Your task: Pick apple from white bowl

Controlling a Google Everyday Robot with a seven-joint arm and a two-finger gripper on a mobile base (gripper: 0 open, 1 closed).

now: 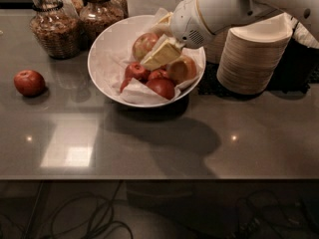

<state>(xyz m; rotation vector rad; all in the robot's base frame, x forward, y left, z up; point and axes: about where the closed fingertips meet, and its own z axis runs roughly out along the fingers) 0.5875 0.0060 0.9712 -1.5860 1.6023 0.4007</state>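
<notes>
Grey counter point(149, 148) fills the view. The white arm point(224, 9) reaches in from upper right, over the stack of beige paper bowls point(254, 59). The white bowl point(107, 46) sits centre-back, paper-lined, w/ glass jars point(52, 29) behind it to the left. The apple point(143, 45), the big mottled red/yellow-green one, lies at the back of the bowl. The gripper point(160, 55) is down inside the bowl at the apple. We can't tell if it's spread or clamped.

For a good grasp we centre on the apple's widest part, not its flank, & close gently so it doesn't squirt toward the small red apples point(160, 87) or the paler apple point(183, 68). Then we lift straight up, clear of rim & paper. We ignore the loose red apple point(29, 82) at left.
</notes>
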